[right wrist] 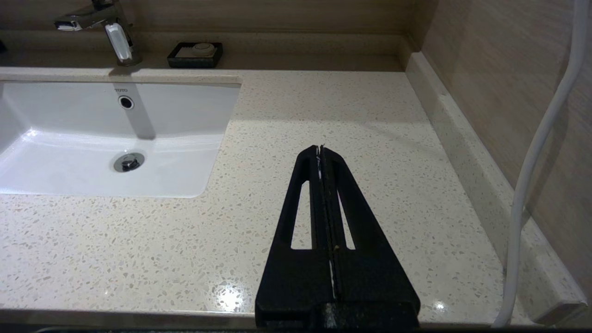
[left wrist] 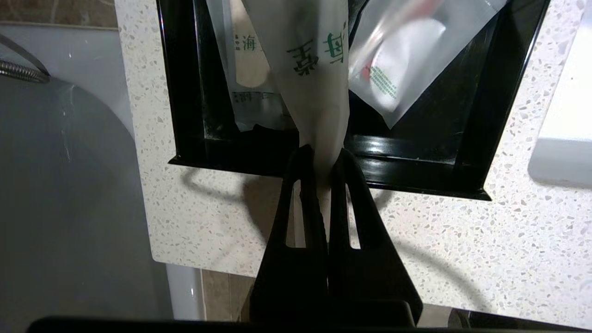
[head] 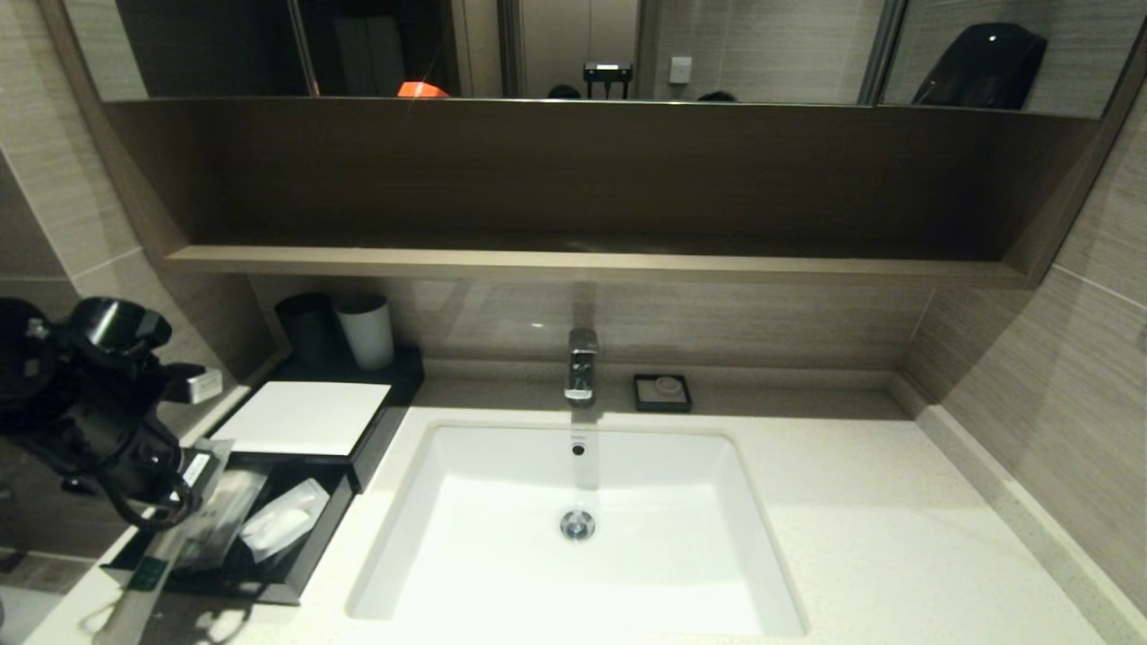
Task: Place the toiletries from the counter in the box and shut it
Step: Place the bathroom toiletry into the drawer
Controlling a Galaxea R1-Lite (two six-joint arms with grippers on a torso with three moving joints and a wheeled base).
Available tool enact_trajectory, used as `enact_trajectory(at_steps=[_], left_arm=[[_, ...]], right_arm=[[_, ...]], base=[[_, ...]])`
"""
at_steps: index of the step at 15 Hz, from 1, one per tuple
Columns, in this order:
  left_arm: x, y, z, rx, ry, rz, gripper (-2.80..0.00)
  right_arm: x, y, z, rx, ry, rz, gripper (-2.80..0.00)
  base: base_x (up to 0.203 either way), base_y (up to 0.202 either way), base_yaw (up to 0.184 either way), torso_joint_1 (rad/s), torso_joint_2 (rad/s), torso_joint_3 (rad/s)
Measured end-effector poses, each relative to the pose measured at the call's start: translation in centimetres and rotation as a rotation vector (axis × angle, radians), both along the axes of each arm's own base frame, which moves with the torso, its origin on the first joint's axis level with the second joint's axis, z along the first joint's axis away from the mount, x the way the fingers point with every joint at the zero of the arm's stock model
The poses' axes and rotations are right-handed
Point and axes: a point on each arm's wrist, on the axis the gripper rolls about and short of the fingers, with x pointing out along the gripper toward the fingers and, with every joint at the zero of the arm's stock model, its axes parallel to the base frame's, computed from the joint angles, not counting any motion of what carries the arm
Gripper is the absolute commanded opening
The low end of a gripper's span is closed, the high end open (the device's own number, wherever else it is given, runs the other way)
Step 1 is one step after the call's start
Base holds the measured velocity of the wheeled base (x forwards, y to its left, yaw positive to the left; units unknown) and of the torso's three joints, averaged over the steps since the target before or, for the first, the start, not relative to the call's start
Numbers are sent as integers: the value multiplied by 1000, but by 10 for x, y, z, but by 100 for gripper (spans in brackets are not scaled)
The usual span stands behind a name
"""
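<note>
My left gripper [left wrist: 323, 155] is shut on a slim pale packet with green print [left wrist: 314, 69], one of the toiletries. It holds the packet tilted over the front edge of the box's open black drawer [left wrist: 416, 157]. In the head view the left gripper [head: 175, 515] and this packet [head: 148, 573] are at the far left of the counter [head: 851, 502]. Two more clear-wrapped packets [left wrist: 402, 64] [left wrist: 245, 69] lie inside the drawer. The box [head: 305, 417] with its white top panel stands behind the drawer. My right gripper [right wrist: 320, 150] is shut on nothing above the counter, right of the sink.
The white sink basin [head: 502, 573] sits in the middle with a chrome tap [head: 581, 367] behind it. A black cup [head: 306, 327] and a white cup [head: 366, 331] stand behind the box. A small black soap dish [head: 662, 392] is at the back. A brown shelf [head: 582, 264] overhangs.
</note>
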Motion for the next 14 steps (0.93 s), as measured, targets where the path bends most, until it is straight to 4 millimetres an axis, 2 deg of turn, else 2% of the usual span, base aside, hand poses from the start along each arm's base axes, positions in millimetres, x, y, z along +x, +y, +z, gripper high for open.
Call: enact_trajectory(at_steps=[5,14], left_arm=[[7,4,8,-9,111,6,-280],[26,9,-17,-42,262,0,-280]], right_arm=[[0,0,0,0,0,0,-280],[0,0,0,0,0,0,-280]], base=[[0,0,0,0,0,0],[0,0,0,0,0,0]])
